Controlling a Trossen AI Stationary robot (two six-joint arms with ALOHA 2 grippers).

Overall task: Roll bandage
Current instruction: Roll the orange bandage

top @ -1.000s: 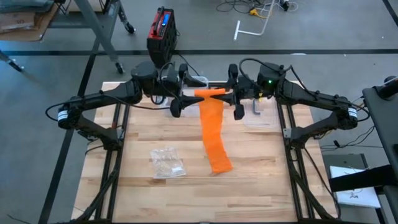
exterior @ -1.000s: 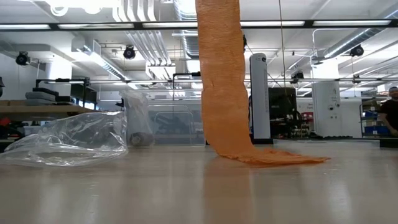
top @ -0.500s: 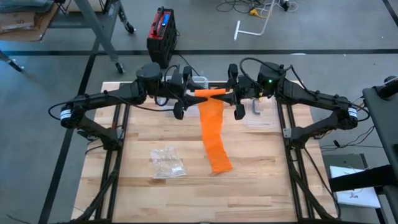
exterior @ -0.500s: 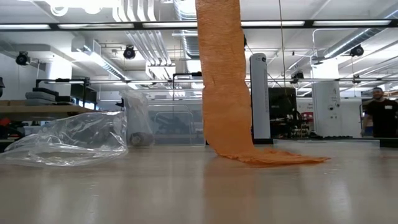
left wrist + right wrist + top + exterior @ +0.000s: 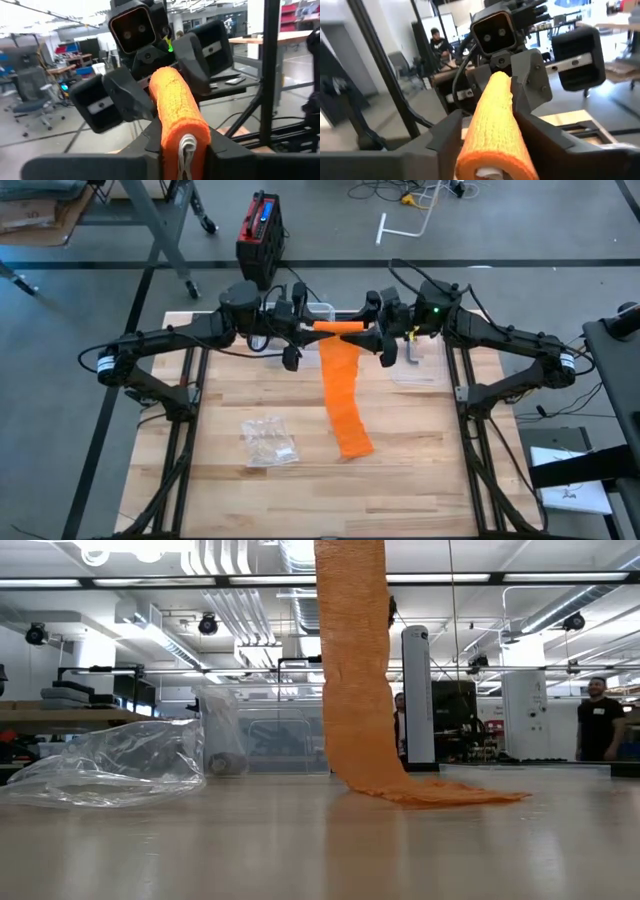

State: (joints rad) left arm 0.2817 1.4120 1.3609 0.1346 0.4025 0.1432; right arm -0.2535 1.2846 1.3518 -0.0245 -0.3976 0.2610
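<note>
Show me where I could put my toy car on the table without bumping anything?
Bare wood lies along the near edge of the table, right of the orange bandage, and left of the clear plastic bag. It is crowded at the far edge, where the left gripper and right gripper hold the roll.

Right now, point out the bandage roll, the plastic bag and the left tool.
bandage roll point(image 5: 338, 328), high view, middle of the rolled part.
plastic bag point(image 5: 268, 441), high view, its centre.
left tool point(image 5: 308, 330), high view, between its fingertips at the roll's end.
</note>
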